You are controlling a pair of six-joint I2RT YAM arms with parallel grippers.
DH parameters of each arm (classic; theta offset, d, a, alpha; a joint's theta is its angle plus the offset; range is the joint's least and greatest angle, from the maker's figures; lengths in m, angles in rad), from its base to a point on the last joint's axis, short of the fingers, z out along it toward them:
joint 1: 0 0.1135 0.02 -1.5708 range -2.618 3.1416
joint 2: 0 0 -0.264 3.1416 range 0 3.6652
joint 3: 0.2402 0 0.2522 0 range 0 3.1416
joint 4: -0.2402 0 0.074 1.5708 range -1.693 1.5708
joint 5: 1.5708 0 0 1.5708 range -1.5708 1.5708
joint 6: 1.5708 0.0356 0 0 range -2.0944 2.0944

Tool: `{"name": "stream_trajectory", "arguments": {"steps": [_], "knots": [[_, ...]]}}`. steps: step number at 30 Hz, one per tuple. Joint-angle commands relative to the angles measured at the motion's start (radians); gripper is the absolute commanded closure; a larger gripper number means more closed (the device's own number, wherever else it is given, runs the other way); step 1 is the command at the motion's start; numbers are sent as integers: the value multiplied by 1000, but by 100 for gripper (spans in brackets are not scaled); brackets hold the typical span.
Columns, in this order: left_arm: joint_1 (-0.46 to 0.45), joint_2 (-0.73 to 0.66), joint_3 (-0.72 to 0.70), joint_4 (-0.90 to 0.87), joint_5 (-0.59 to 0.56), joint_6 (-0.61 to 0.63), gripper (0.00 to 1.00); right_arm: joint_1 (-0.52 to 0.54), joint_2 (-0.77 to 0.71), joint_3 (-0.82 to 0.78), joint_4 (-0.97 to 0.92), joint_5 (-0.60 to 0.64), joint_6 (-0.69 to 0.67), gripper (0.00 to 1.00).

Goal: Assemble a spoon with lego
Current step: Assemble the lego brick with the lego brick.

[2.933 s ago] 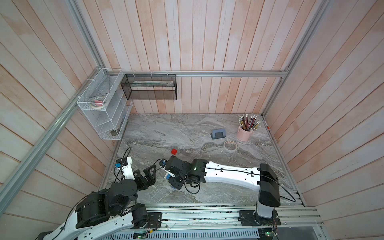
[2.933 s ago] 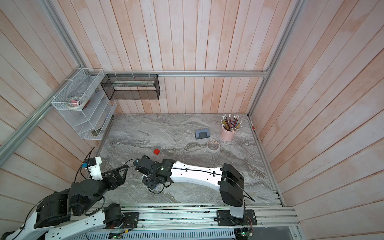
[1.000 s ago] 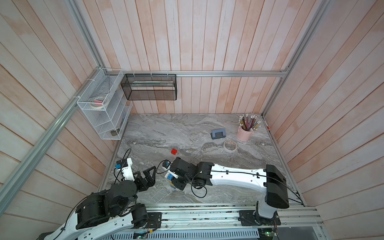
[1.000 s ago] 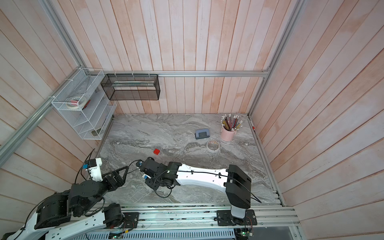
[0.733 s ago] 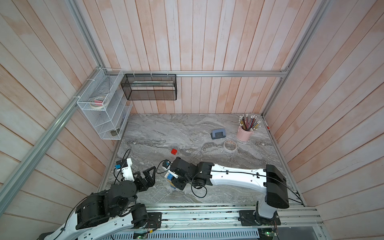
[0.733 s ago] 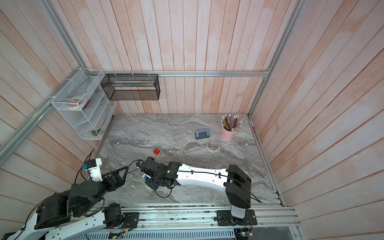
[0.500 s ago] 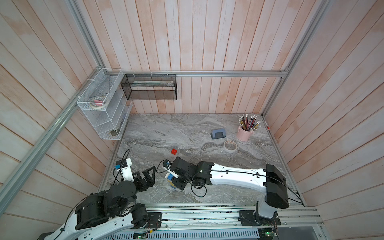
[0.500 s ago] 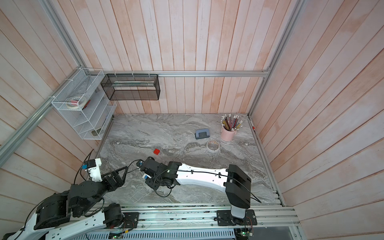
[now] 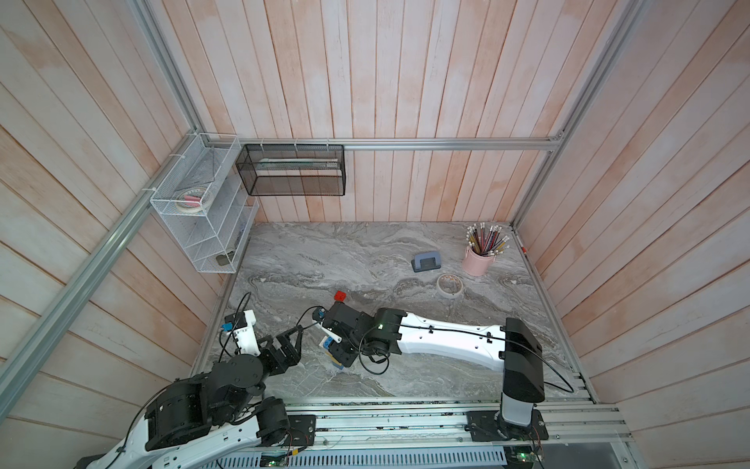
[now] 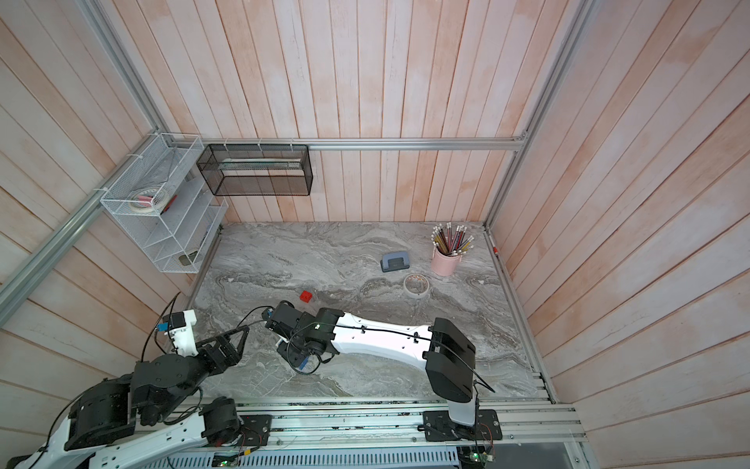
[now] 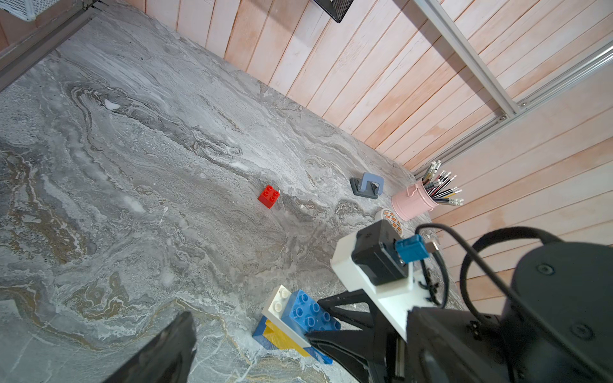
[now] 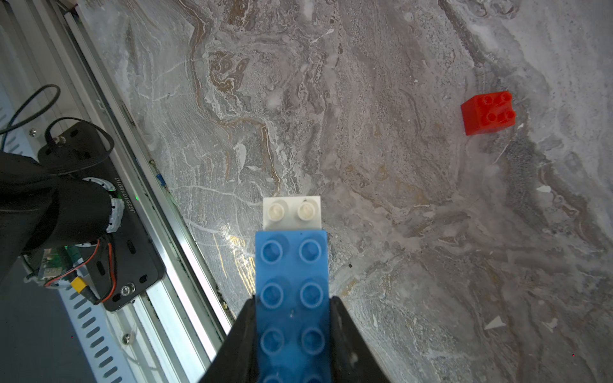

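Note:
The spoon point(image 11: 300, 318) stands as a tilted stack of joined lego: a blue brick point(image 12: 292, 282) on a white one point(image 12: 292, 212), with yellow and blue below. Its lower end is above the table near the front left. My right gripper point(image 12: 292, 315) is shut on the top blue brick; it shows in both top views point(image 9: 339, 351) point(image 10: 294, 353). A loose red brick point(image 9: 340, 296) point(image 12: 487, 112) lies apart, farther back. My left gripper point(image 9: 292, 339) is open and empty, just left of the stack, with both fingers point(image 11: 172, 345) showing in its wrist view.
A grey-blue hole punch point(image 9: 426, 263), a tape roll point(image 9: 449, 285) and a pink pencil cup point(image 9: 481, 260) stand at the back right. A white wire shelf point(image 9: 203, 227) and a black mesh basket point(image 9: 292, 174) hang on the walls. The metal rail point(image 12: 159, 212) runs along the table's front edge.
Over three seconds my right arm has shifted slightly toward the back with the stack in its grip. In the last second the arm moves left.

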Motion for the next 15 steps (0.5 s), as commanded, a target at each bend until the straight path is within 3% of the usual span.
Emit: {"name": "stream_trajectory", "arguments": {"steps": [1, 15], "knots": [[1, -13, -13, -6, 1, 7, 0, -4, 73, -19, -134, -19, 57, 100], [0, -23, -14, -3, 8, 10, 0, 6, 149, 10, -225, -24, 109, 100]]}}
